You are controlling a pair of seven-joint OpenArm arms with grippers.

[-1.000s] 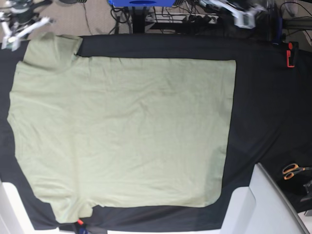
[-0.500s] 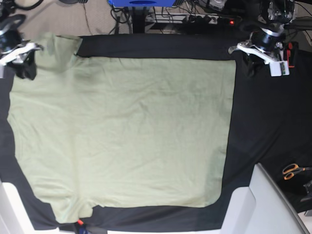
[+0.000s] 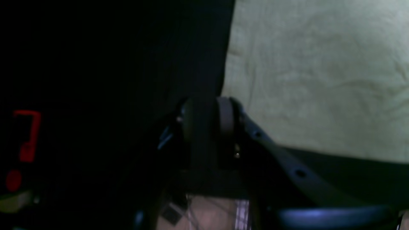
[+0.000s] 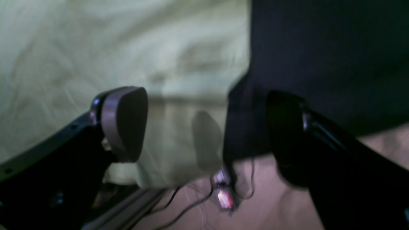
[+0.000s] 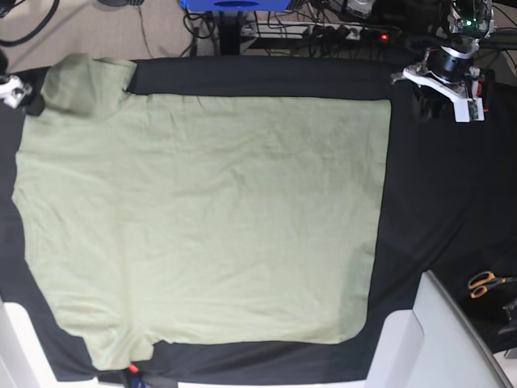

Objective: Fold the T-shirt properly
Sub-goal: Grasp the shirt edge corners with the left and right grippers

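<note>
The pale green T-shirt (image 5: pixel 202 218) lies flat on the black table cloth (image 5: pixel 436 186), with a sleeve at the far left corner. My right gripper (image 5: pixel 32 103) hovers beside that sleeve. In the right wrist view it (image 4: pixel 207 134) is wide open over the sleeve's edge (image 4: pixel 179 134), with nothing between its fingers. My left gripper (image 5: pixel 426 105) hangs just off the shirt's far right corner. The left wrist view shows its pads (image 3: pixel 225 127) close together with a narrow gap, holding nothing, the shirt (image 3: pixel 319 80) just beside them.
Orange-handled scissors (image 5: pixel 485 283) lie at the right edge. A red clamp (image 3: pixel 27 137) sits by the left gripper. A white panel (image 5: pixel 436 339) covers the near right corner. Cables (image 5: pixel 323 28) and a blue stand (image 5: pixel 234 4) are beyond the far edge.
Both arms came in from beyond the far edge to the shirt's far corners. The right gripper's jaws spread wide, and the left's parted a little. The shirt has not moved.
</note>
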